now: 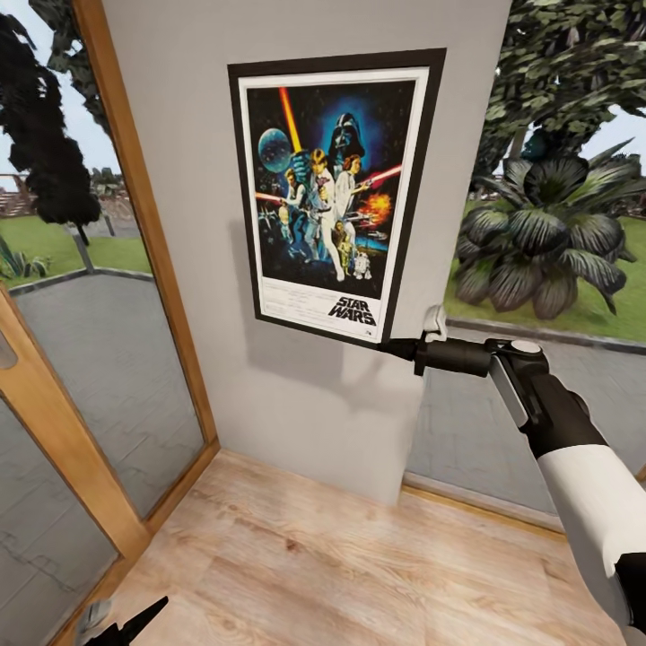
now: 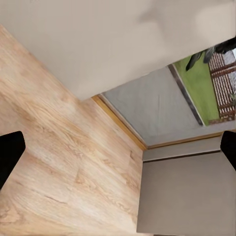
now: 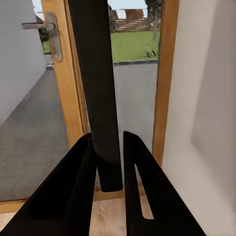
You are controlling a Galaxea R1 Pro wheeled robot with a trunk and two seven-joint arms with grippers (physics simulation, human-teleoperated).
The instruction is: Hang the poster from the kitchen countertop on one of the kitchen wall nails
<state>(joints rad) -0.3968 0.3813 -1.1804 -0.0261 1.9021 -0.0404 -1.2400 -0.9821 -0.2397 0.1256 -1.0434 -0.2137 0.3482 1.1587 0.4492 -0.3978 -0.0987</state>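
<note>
Your right gripper (image 3: 109, 162) is clamped on the lower right corner of the poster (image 1: 334, 193), its two dark fingers (image 3: 76, 196) pinching the black frame edge-on. The poster sits upright, slightly tilted, against the pale grey wall (image 1: 179, 126). Your left gripper (image 2: 118, 152) hangs low with jaws spread wide and empty over the wooden floor (image 1: 341, 565). A wood-framed glass door (image 1: 81, 359) stands to the left.

Poster (image 1: 334, 193) upright against pale grey wall (image 1: 188, 161); right gripper (image 1: 401, 347) pinching its lower right corner. Left gripper (image 1: 126, 626) low over wooden floor (image 1: 341, 565).
</note>
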